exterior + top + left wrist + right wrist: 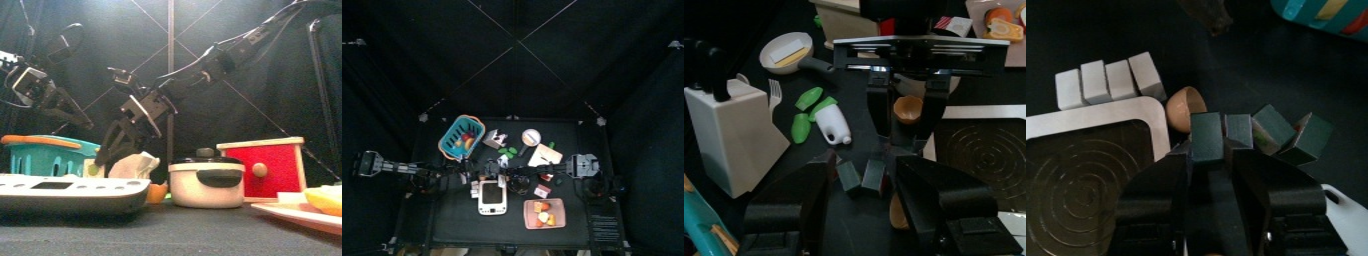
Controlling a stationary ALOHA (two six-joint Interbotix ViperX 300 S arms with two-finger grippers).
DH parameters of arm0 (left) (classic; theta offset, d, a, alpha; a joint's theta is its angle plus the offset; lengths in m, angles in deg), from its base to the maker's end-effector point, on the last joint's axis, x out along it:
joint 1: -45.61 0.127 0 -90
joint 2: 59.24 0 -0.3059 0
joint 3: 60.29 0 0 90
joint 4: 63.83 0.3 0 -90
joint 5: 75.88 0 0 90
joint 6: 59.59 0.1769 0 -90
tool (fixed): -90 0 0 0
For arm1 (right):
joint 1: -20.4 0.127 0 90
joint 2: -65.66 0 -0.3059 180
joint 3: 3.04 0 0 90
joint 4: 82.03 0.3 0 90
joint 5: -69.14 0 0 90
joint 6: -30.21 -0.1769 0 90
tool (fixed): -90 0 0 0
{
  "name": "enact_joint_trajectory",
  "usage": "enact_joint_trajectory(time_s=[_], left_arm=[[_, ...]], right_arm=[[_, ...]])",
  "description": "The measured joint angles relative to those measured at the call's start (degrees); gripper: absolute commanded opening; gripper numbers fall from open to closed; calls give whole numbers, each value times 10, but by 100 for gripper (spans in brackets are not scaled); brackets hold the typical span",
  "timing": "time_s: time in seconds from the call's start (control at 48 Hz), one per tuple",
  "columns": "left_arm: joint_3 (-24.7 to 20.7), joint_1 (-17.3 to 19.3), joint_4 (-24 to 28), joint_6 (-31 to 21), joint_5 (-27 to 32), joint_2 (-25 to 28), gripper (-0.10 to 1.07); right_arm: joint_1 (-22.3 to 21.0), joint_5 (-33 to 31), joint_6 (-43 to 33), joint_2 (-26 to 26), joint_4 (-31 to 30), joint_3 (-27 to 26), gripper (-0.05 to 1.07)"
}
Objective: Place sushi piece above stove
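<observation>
Front view puts the stove (pixel 67 193) nearest, low and flat at the left of the table's front edge. The pot (pixel 207 183) stands just to its right, and a small orange lump (pixel 158 192) shows between the two; what it is I cannot tell. Right of the pot stands a red box (pixel 267 168), and a plate (pixel 297 214) of food sits at the front right corner. Behind the stove are a white rack (pixel 131 165) and, further left, a teal basket (pixel 47 155), with both arms hanging down behind them.

The right wrist view shows the sushi piece (pixel 1186 100), a brown rounded lump lying on the black table just beside the stove's rounded corner, not on the stove. The right gripper (pixel 1224 132) is low over the table right next to it; whether it is parted or closed I cannot tell, since the two wrist views disagree. The left gripper (pixel 865 175) points in from the other side, its tips close together with nothing between them, very near the right one.

Around that spot the table is crowded. A green and white bottle (pixel 824 120) lies close by, a white block (pixel 731 135) stands near it, and a small frying pan (pixel 787 47) lies further off.
</observation>
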State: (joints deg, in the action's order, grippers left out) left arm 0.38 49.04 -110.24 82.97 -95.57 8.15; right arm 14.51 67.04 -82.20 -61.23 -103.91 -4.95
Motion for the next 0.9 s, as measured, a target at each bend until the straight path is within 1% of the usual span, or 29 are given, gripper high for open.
enact_joint_trajectory(time_s=[0.146, 0.333, 0.438, 0.625, 0.896], left_arm=[[1, 0, 1, 0, 0, 0, 81], [3, 1, 1, 0, 0, 0, 81], [4, 1, 0, 1, 0, 0, 81], [6, 0, 0, 1, 0, 0, 81], [11, 1, -2, 0, 6, 0, 81]], right_arm=[[0, -14, 0, -15, -1, -12, 67], [0, -17, -1, -20, 0, -20, 67], [0, -17, -1, -20, 4, -21, 70], [0, -17, -2, -21, 8, -21, 78], [1, -19, 0, -21, 8, -21, 80]])
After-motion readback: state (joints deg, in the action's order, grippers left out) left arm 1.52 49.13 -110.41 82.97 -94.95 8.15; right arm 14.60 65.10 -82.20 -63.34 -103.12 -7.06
